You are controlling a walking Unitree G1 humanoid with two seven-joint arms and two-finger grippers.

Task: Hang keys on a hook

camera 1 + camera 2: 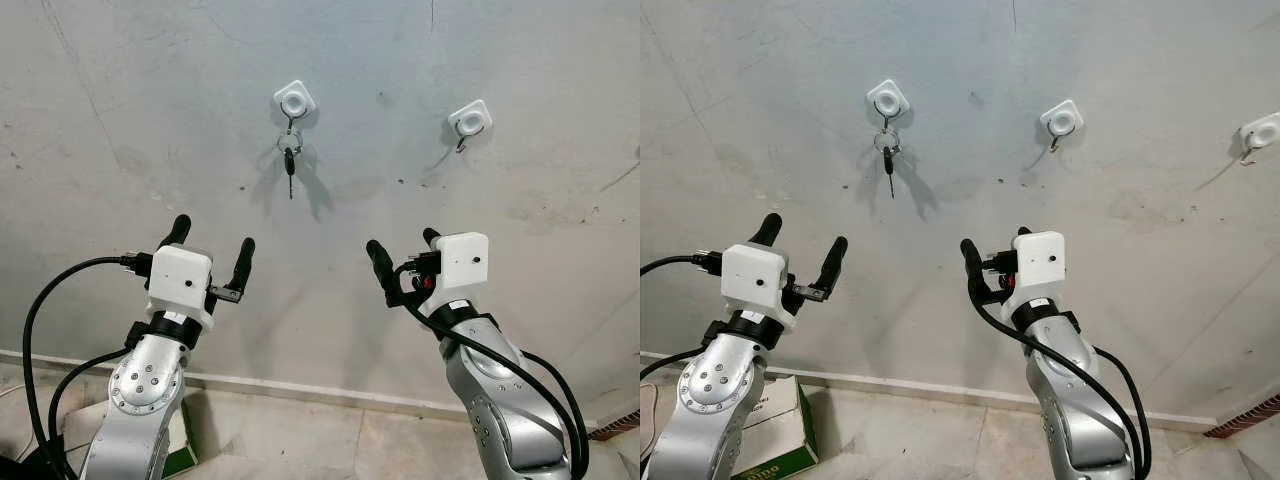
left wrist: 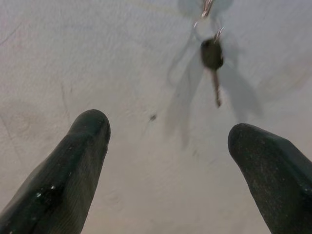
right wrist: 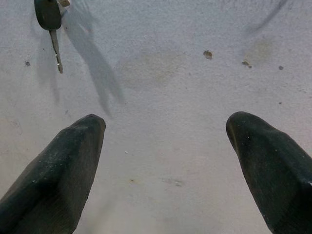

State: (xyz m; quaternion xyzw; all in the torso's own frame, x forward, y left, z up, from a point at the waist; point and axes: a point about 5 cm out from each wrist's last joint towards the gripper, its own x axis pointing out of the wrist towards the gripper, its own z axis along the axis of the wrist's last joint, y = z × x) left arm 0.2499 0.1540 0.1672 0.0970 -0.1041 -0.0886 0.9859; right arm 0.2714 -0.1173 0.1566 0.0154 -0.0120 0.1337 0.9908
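Hanging from the left hook [image 1: 294, 101] on the grey wall [image 1: 120, 120], the keys [image 1: 289, 160] dangle by their ring, blade pointing down. We hold the left claw [image 1: 210, 248] released, fingers spread, below and to the left of the keys. Our right claw [image 1: 402, 252] is likewise released, lower right. A second hook [image 1: 469, 121] sits bare.
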